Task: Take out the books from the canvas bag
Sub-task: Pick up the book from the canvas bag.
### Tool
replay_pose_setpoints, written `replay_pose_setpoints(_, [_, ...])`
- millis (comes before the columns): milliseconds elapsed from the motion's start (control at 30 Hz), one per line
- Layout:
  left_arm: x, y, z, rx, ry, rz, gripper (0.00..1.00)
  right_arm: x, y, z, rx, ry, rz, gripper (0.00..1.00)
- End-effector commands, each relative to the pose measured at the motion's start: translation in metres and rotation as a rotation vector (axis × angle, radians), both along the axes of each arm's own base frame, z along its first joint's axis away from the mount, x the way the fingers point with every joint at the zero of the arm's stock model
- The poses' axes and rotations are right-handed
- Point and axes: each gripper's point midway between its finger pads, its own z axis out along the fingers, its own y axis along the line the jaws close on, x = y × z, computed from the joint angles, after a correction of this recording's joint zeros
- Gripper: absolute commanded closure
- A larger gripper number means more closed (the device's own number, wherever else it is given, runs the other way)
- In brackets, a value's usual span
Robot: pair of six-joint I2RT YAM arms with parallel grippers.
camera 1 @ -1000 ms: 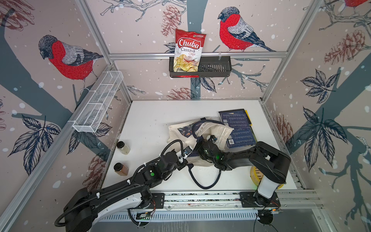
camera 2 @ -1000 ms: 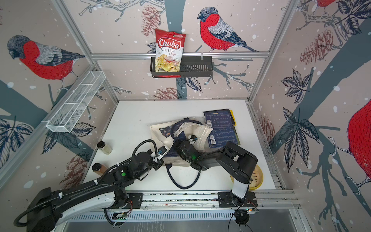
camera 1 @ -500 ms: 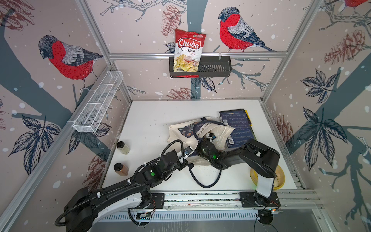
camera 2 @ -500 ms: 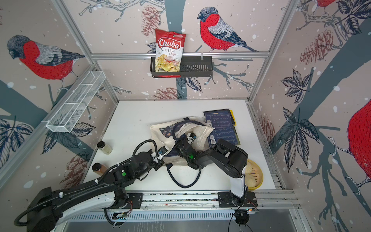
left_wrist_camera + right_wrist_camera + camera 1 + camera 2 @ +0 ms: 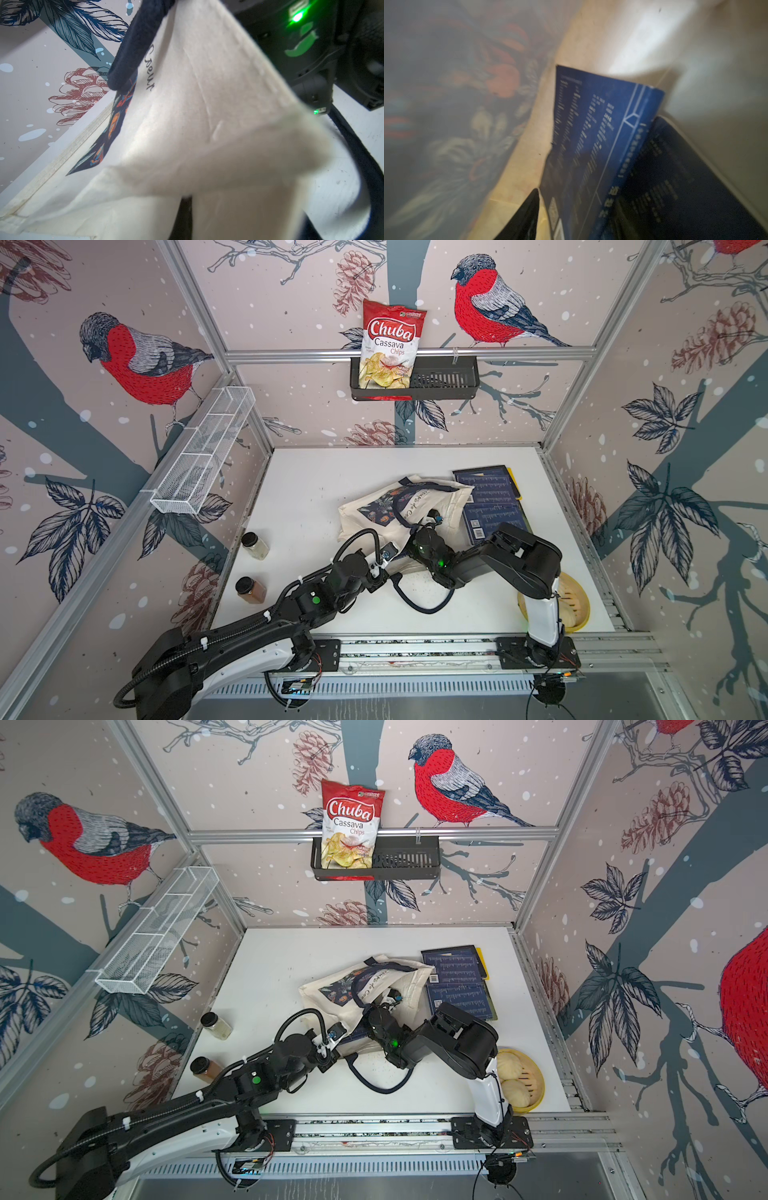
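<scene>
The cream canvas bag (image 5: 440,506) (image 5: 332,1006) lies mid-table, its mouth toward the arms. My left gripper (image 5: 388,572) (image 5: 186,218) is shut on the cloth of its near edge and holds that edge up. My right gripper (image 5: 571,224) is deep inside the bag; both top views hide its fingertips. In the right wrist view a blue book (image 5: 602,135) stands between the jaws over a darker book (image 5: 675,176). One black finger (image 5: 527,216) sits beside the blue cover; the opposite finger shows dimly against the darker book. Several navy books (image 5: 486,497) (image 5: 457,973) lie right of the bag.
A navy handle (image 5: 419,605) loops over the table in front of the bag. Two spice jars (image 5: 255,545) (image 5: 249,589) stand at the left. A yellow steamer with buns (image 5: 573,605) sits front right. On the walls hang a chips bag in a black basket (image 5: 440,381) and a white wire rack (image 5: 203,448).
My right arm has folded in toward the bag and its gripper has gone deeper inside, jaws narrowing. The left arm has not moved.
</scene>
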Motion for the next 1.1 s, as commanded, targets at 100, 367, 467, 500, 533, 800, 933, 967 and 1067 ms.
replay_pose_setpoints(100, [-0.001,-0.011,0.017,-0.073,-0.025,-0.035,1.0,0.002,0.008,0.033,0.068,-0.103,0.03,0.44])
replay_pose_setpoints(367, [-0.001,-0.011,0.017,-0.073,-0.024,-0.034,1.0,0.008,0.022,0.002,0.027,0.003,0.074,0.42])
replay_pose_setpoints(467, [-0.001,-0.011,0.018,-0.074,-0.024,-0.034,1.0,0.009,0.024,-0.009,-0.006,0.041,0.072,0.42])
replay_pose_setpoints(500, [-0.001,-0.011,0.018,-0.074,-0.024,-0.035,1.0,0.01,0.023,-0.01,-0.014,0.047,0.068,0.42])
replay_pose_setpoints(533, [-0.001,-0.011,0.018,-0.074,-0.025,-0.034,1.0,0.01,0.021,-0.012,-0.02,0.047,0.062,0.42])
replay_pose_setpoints(800, [-0.001,-0.011,0.019,-0.076,-0.028,-0.035,1.0,0.015,0.017,-0.011,-0.027,0.025,0.053,0.63])
replay_pose_setpoints(933, [-0.001,-0.01,0.02,-0.079,-0.031,-0.033,1.0,0.015,0.013,-0.002,-0.055,-0.008,0.048,0.77])
replay_pose_setpoints(967, [-0.001,-0.01,0.02,-0.079,-0.031,-0.032,1.0,0.015,0.012,0.002,-0.063,-0.017,0.046,0.8])
replay_pose_setpoints(1067, [0.0,-0.01,0.02,-0.078,-0.031,-0.029,1.0,0.015,0.008,0.005,-0.091,-0.023,0.045,0.89])
